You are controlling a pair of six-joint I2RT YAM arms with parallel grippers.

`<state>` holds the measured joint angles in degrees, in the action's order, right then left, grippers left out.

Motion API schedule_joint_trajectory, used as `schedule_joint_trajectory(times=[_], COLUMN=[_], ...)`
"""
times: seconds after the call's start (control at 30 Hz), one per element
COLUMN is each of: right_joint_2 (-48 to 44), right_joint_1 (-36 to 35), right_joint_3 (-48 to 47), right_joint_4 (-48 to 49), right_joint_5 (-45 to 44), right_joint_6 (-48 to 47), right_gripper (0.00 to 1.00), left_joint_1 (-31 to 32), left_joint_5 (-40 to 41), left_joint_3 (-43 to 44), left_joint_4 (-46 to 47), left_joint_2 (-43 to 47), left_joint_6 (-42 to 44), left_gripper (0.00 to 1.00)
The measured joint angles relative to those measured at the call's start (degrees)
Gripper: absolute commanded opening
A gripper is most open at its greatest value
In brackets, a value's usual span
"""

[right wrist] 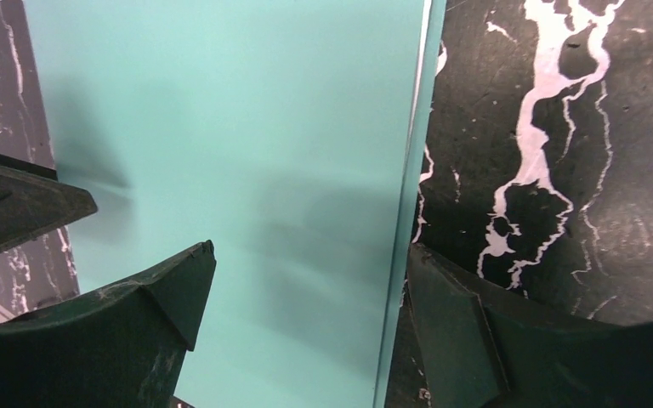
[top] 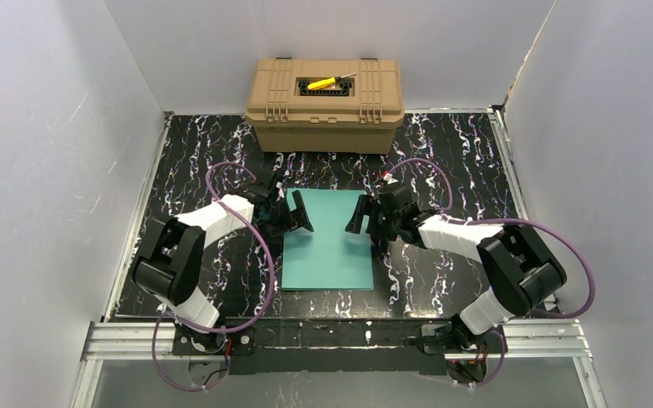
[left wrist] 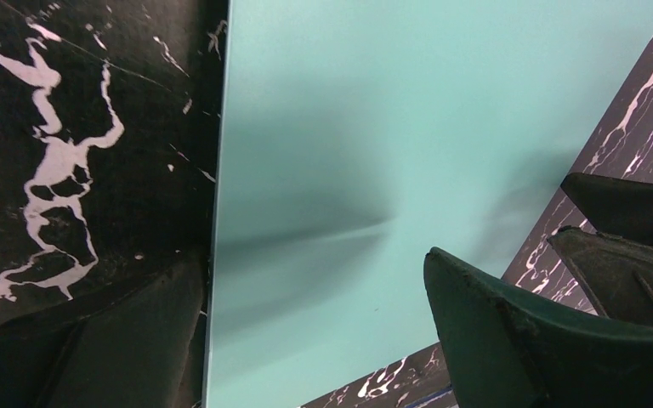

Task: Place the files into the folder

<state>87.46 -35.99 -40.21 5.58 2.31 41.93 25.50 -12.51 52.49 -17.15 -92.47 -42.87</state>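
A teal folder [top: 330, 246] lies shut and flat on the black marbled table. No white sheets show in any view. My left gripper [top: 293, 212] is open and low at the folder's far left edge. In the left wrist view [left wrist: 315, 340] one finger [left wrist: 136, 340] is over the table and the other [left wrist: 519, 331] over the folder [left wrist: 391, 127]. My right gripper [top: 361, 214] is open at the folder's far right edge. In the right wrist view [right wrist: 306, 314] it straddles that edge of the folder [right wrist: 221, 127] the same way. Both hold nothing.
A tan hard case [top: 325, 102] stands at the back of the table with a yellow tool [top: 323, 83] on its lid. White walls close in the left, right and back. A metal rail [top: 340, 336] runs along the near edge.
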Motion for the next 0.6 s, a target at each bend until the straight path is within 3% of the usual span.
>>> schedule_joint_trajectory(times=[0.33, 0.6], right_joint_2=[-2.14, -14.60], right_joint_1=[1.86, 1.95], right_joint_3=[-3.93, -9.01], right_joint_4=[-11.91, -21.22], right_joint_5=[-2.93, -9.68], right_joint_6=[-5.33, -9.05], right_gripper=[0.99, 0.99], left_joint_1=[-1.01, -1.01], left_joint_5=[3.41, 8.52], left_joint_3=[4.39, 7.34], left_joint_4=[-6.03, -14.49], left_joint_2=[1.84, 16.37], left_joint_6=[1.92, 6.60], left_gripper=[0.98, 0.98])
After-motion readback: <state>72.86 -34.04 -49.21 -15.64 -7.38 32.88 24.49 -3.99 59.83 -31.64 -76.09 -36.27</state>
